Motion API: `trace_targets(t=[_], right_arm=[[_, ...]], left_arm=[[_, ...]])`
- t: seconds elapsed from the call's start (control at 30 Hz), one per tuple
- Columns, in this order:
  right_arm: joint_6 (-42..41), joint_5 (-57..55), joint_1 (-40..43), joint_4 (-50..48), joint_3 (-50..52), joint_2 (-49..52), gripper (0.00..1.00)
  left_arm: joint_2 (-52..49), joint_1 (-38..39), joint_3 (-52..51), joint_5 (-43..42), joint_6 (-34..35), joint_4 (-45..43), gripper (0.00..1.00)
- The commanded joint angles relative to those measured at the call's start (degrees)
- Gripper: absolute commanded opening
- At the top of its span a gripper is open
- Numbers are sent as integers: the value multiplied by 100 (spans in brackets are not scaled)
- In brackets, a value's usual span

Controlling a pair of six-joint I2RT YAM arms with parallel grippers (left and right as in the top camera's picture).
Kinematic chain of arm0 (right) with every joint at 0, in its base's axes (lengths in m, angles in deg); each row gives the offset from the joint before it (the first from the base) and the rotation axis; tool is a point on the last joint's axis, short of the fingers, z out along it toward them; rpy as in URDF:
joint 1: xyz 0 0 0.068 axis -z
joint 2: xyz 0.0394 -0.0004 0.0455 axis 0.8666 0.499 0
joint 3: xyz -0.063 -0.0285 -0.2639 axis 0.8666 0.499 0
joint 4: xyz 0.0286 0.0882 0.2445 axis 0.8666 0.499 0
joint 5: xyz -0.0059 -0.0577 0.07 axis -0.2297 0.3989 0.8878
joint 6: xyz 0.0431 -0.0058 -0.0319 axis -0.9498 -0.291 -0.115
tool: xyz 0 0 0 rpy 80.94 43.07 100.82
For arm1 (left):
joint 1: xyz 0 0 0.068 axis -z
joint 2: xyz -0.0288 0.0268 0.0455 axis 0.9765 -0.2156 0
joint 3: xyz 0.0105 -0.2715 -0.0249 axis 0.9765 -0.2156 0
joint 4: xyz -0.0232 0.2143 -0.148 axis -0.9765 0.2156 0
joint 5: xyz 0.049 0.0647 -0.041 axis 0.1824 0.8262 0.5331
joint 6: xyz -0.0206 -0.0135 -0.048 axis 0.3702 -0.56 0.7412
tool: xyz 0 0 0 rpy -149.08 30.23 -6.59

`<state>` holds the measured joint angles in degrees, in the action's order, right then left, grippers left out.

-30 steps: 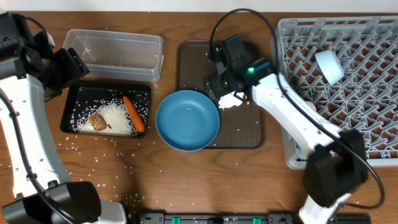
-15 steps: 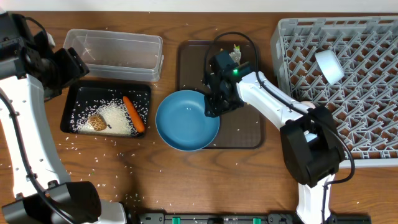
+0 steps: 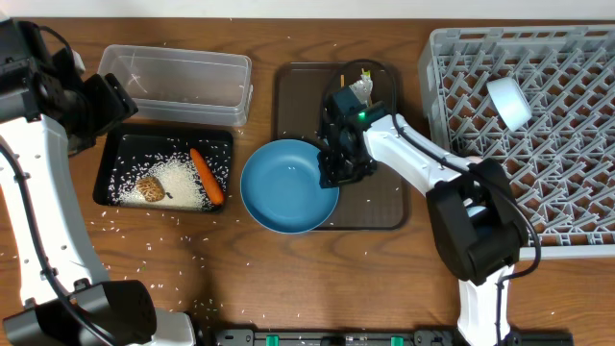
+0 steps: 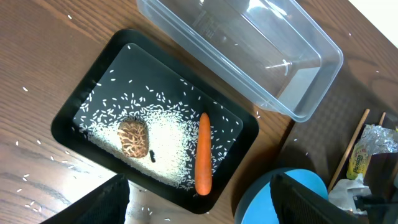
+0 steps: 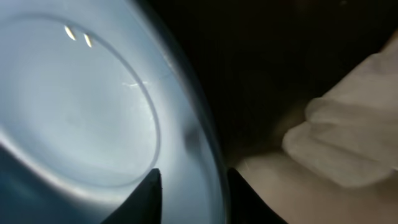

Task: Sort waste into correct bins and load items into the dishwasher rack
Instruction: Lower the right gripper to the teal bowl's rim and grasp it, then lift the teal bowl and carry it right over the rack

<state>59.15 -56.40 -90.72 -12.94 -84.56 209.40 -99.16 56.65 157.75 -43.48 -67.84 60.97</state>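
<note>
The large blue bowl (image 3: 283,187) rests partly on the brown tray's left edge. My right gripper (image 3: 336,171) is still partly open around its right rim, with one finger inside the bowl (image 5: 93,112) and one outside. The crumpled white tissue (image 5: 348,149) lies just beside that gripper. Rice (image 3: 178,178), the orange carrot (image 3: 207,176) and a brown lump (image 3: 149,189) lie in the black tray (image 3: 110,183). My left gripper (image 4: 199,205) hangs open above that tray's near edge. Behind it stands the clear tub (image 3: 178,77). A yellow-green wrapper (image 4: 373,146) and chopsticks (image 4: 351,146) lie on the brown tray.
The grey dishwasher rack (image 3: 538,144) fills the right side, with a pale cup (image 3: 507,101) lying in it. The brown serving tray (image 3: 384,207) sits between the bowl and the rack. Loose rice grains are scattered over the wooden table (image 3: 173,259).
My right gripper came down from over the tissue to the bowl's right rim but has not yet closed on it. The left arm has stayed still.
</note>
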Motion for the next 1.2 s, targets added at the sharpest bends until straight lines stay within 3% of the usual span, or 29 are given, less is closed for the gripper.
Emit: trace_targets(t=[0.0,0.1,0.57,0.93,1.17], right_arm=[[-177,83,-17,-4,28,116,13],[-177,83,-17,-22,28,116,1],[216,39,229,-459,-72,-474,1],[256,-918,656,-529,-81,-1486,1],[256,-2439,975,-553,-81,-2068,1]], left_arm=[[-57,-13,-33,13,74,7,73],[-57,-13,-33,13,74,7,74],[-57,-13,-33,13,74,9,74],[-57,-13,-33,13,74,11,74],[-57,-13,-33,13,74,13,74]])
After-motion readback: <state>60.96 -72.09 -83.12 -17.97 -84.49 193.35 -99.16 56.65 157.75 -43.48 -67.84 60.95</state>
